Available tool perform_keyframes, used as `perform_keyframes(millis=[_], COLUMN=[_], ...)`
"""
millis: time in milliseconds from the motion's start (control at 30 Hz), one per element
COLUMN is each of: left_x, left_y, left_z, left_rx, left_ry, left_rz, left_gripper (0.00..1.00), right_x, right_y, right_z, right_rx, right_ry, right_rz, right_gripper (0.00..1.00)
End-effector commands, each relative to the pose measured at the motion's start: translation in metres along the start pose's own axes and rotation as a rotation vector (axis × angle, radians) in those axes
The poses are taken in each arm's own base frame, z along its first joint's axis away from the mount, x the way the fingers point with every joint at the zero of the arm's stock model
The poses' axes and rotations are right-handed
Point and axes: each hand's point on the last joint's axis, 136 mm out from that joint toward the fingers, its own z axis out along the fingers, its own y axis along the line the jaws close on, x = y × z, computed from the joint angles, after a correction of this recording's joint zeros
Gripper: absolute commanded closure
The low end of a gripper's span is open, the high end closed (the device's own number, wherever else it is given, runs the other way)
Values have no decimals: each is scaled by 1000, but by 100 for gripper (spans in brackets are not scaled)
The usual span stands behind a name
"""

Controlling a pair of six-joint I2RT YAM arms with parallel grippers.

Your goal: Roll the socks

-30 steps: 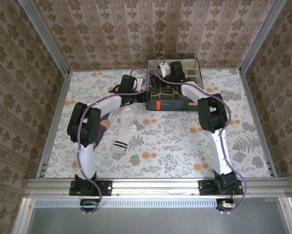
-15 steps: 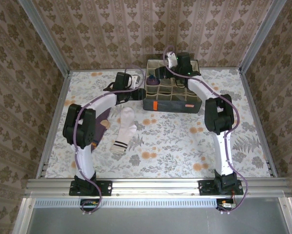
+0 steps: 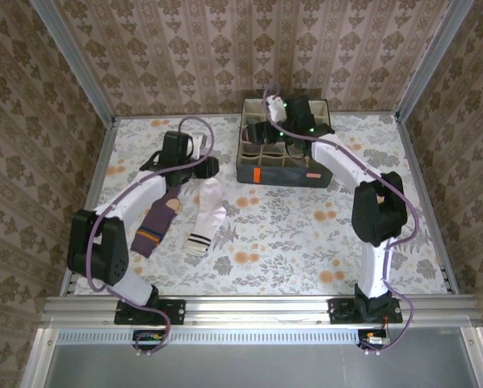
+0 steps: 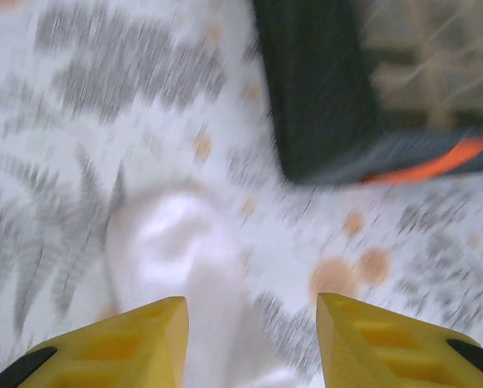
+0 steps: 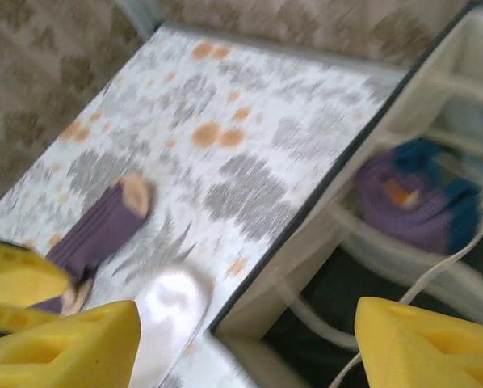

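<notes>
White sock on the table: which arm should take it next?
Left, probably. The left gripper is open and empty, right over the toe of the white sock. The right gripper, also open, is up at the box, further from that sock.

Brown damask wallpaper walls [image 3: 225,48] rise beyond the jaws; beneath them lies a floral tablecloth [image 3: 306,242], edged by aluminium rails [image 3: 258,305].
</notes>
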Motion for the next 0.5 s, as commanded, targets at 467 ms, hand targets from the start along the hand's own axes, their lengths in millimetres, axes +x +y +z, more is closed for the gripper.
perform_keyframes(millis=[467], left_x=[178], left_y=[5], left_z=[-1], left_rx=[-120], left_ry=[282], left_rz=[-91], left_gripper=[72], right_x=[190], right_y=[100], right_z=[-46], right_rx=[-51], right_ry=[243], right_rz=[-322], right_gripper=[39])
